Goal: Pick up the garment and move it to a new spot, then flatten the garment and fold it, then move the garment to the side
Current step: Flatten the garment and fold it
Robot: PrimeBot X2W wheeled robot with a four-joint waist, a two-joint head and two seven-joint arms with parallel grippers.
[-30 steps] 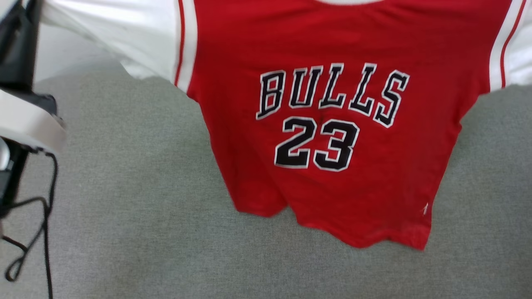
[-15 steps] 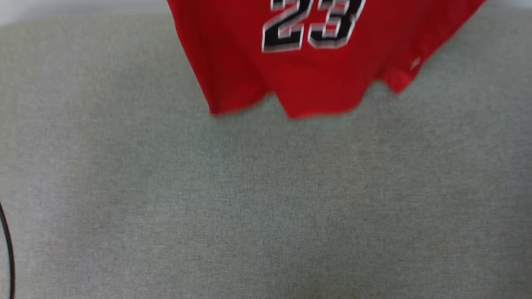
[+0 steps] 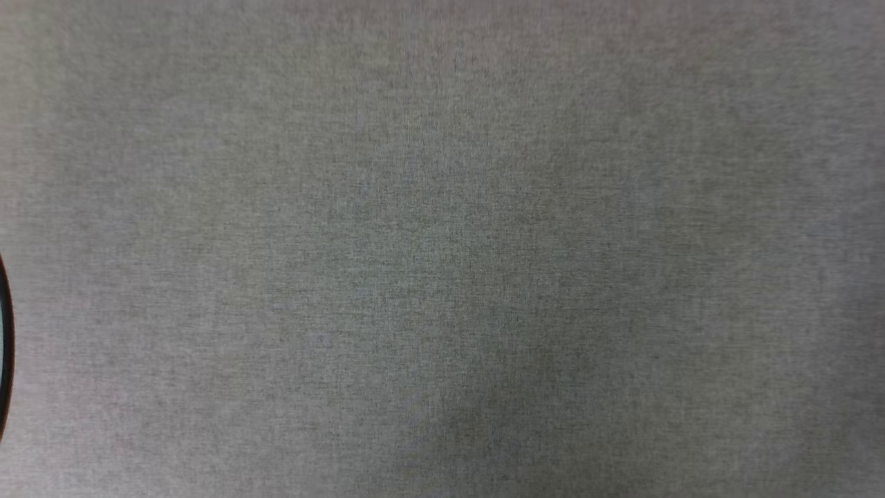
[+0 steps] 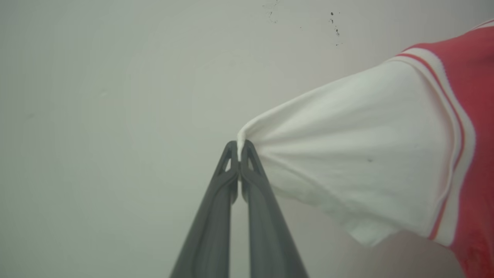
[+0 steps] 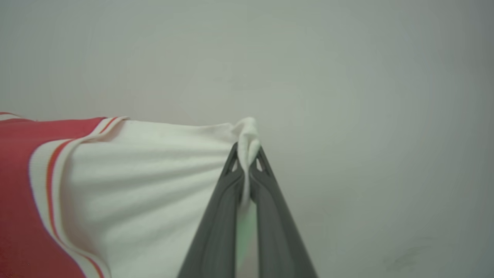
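The garment [image 4: 359, 154] is a red shirt with white sleeves and red-striped trim, held up in the air against a pale wall. In the left wrist view my left gripper [image 4: 239, 148] is shut on the tip of one white sleeve, which stretches away to the right toward the red body. In the right wrist view my right gripper [image 5: 247, 152] is shut on the other white sleeve of the garment [image 5: 146, 181], with a bunch of cloth poking out past its fingertips. The sleeve runs left to the red body.
The head view looks down on a grey fabric surface [image 3: 442, 249]. A dark cable [image 3: 5, 346] curves at its left edge. A pale plain wall [image 4: 115, 96] lies behind both grippers in the wrist views.
The head camera has tilted down, so the hanging shirt slid up and out of the head view, leaving grey fabric. Both grippers stayed shut.
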